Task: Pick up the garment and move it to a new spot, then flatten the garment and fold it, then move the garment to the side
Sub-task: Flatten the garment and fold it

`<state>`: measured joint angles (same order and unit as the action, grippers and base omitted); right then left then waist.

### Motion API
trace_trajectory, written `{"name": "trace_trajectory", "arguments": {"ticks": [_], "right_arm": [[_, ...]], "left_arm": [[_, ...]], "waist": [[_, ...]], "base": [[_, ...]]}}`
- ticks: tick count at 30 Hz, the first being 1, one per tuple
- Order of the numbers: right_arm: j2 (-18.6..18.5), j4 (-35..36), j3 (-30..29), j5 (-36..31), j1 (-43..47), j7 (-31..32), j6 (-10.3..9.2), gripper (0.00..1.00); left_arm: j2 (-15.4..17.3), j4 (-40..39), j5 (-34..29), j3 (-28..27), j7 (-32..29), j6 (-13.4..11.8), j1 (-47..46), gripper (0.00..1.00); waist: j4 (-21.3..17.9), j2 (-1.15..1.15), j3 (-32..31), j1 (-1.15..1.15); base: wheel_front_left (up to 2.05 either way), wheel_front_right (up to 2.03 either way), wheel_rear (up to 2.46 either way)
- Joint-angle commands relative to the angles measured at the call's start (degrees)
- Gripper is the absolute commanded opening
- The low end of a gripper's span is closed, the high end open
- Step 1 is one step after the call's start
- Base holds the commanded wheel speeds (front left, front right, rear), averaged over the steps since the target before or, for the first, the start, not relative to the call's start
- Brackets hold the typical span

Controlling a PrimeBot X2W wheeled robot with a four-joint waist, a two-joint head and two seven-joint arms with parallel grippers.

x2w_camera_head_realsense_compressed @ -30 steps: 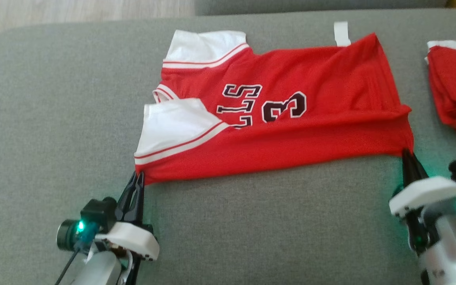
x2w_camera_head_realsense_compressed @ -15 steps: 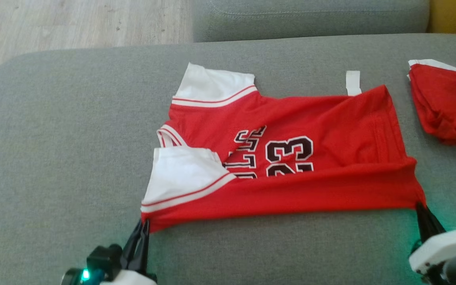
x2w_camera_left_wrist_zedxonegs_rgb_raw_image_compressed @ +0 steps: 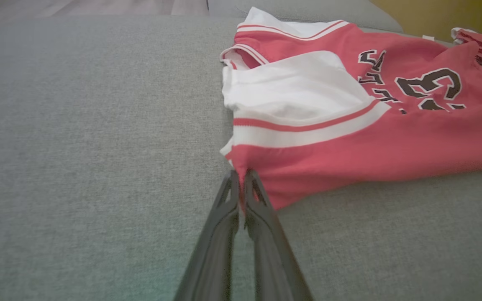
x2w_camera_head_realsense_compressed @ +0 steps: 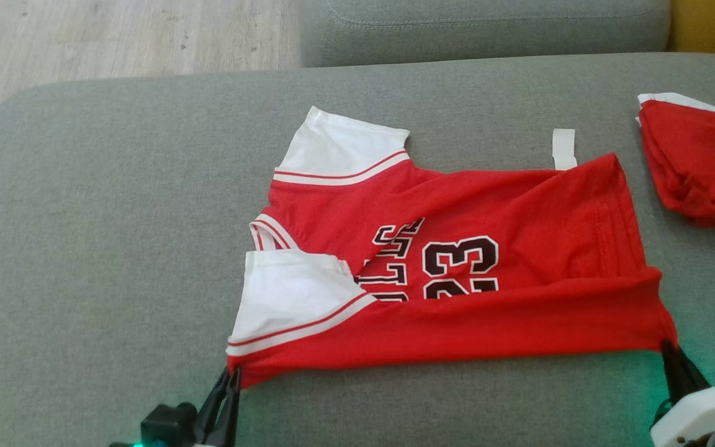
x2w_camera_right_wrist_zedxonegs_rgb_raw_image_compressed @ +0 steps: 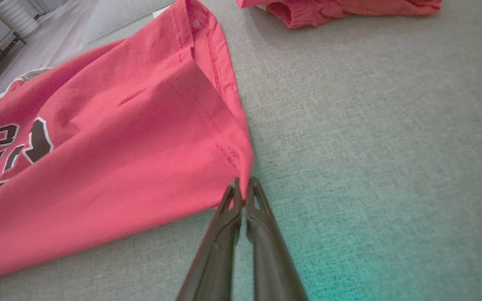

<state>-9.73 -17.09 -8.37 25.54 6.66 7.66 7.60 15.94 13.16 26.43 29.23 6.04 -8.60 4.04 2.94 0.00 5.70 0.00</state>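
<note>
The garment (x2w_camera_head_realsense_compressed: 519,248) is a red jersey with white sleeves and dark "23" lettering, lying spread on the grey couch seat (x2w_camera_head_realsense_compressed: 103,248), its near edge folded over the lettering. My left gripper (x2w_camera_head_realsense_compressed: 231,372) is shut on the garment's near left corner, below the white sleeve. In the left wrist view my left gripper (x2w_camera_left_wrist_zedxonegs_rgb_raw_image_compressed: 239,172) pinches the red cloth (x2w_camera_left_wrist_zedxonegs_rgb_raw_image_compressed: 349,138). My right gripper (x2w_camera_head_realsense_compressed: 666,343) is shut on the near right corner at the hem. The right wrist view has my right gripper (x2w_camera_right_wrist_zedxonegs_rgb_raw_image_compressed: 243,180) clamped on the stitched hem corner (x2w_camera_right_wrist_zedxonegs_rgb_raw_image_compressed: 119,146).
A second red garment (x2w_camera_head_realsense_compressed: 699,161) lies bunched at the couch's right edge, close to the jersey's hem. A white tag (x2w_camera_head_realsense_compressed: 563,148) sticks out at the jersey's far edge. The couch backrest (x2w_camera_head_realsense_compressed: 488,25) is behind, wooden floor (x2w_camera_head_realsense_compressed: 115,37) at the far left.
The head camera shifted early on. Since half a second ago both grippers have drawn the garment a little toward me across the seat, each still holding its corner.
</note>
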Motion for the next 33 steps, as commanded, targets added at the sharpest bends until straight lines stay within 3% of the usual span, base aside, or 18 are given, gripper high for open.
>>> {"name": "trace_trajectory", "arguments": {"ticks": [1,2,4,9,17,20,24,28,33], "right_arm": [[-1.0,2.28,-0.03,-0.65,-0.07,-0.01,-0.11,0.38],[-0.64,2.62,-0.67,-1.18,0.03,-0.12,-0.11,1.0],[0.06,3.4,-1.54,-2.56,0.13,-0.4,-0.11,1.0],[1.37,6.48,-2.18,-5.0,0.11,-1.22,-0.11,1.0],[3.66,10.05,1.06,-8.81,-4.11,-3.98,-0.11,1.0],[4.09,9.89,3.47,-9.92,-6.37,-6.1,-0.11,1.0],[4.45,9.23,5.67,-11.08,-9.19,-8.55,-0.11,1.0],[4.82,8.83,7.25,-11.09,-11.57,-10.11,-0.11,1.0],[4.85,9.33,8.62,-11.81,-14.2,-11.91,-0.11,1.0]], "left_arm": [[1.02,-1.69,0.28,-1.71,0.03,-0.23,-1.34,0.0],[0.97,-1.69,0.42,-1.55,-0.31,-0.11,-1.42,0.29],[0.93,-1.83,0.52,-1.26,-0.85,-0.04,-1.57,1.0],[2.36,-4.3,0.36,-1.12,-2.64,-0.28,-1.48,1.0],[8.57,-10.97,-2.22,-3.7,-7.23,0.08,-10.35,1.0],[10.23,-11.16,-2.36,-4.37,-9.63,2.19,-16.77,1.0],[11.3,-9.31,-0.5,-4.99,-13.08,7.03,-26.85,1.0],[11.97,-3.83,2.14,-5.77,-17.38,11.72,-37.64,1.0],[12.94,4.36,6.89,-5.15,-27.35,14.97,-50.21,1.0]], "waist": [[-0.05,0.0,-0.02,0.0],[-0.11,0.0,-0.06,0.0],[-0.34,0.0,-0.26,0.0],[-1.5,0.0,-0.65,0.0],[-5.14,0.0,1.8,0.0],[-6.67,0.0,3.34,0.0],[-8.34,0.0,6.3,0.0],[-9.56,0.0,9.81,0.0],[-11.34,0.0,14.83,0.0]], "base": [[0.0,0.0,0.0],[0.0,0.0,0.0],[0.0,0.0,0.0],[0.0,0.0,0.0],[0.0,0.0,0.0],[0.0,0.0,0.0],[0.0,0.0,0.0],[0.0,0.0,0.0],[0.0,0.0,0.0]]}}
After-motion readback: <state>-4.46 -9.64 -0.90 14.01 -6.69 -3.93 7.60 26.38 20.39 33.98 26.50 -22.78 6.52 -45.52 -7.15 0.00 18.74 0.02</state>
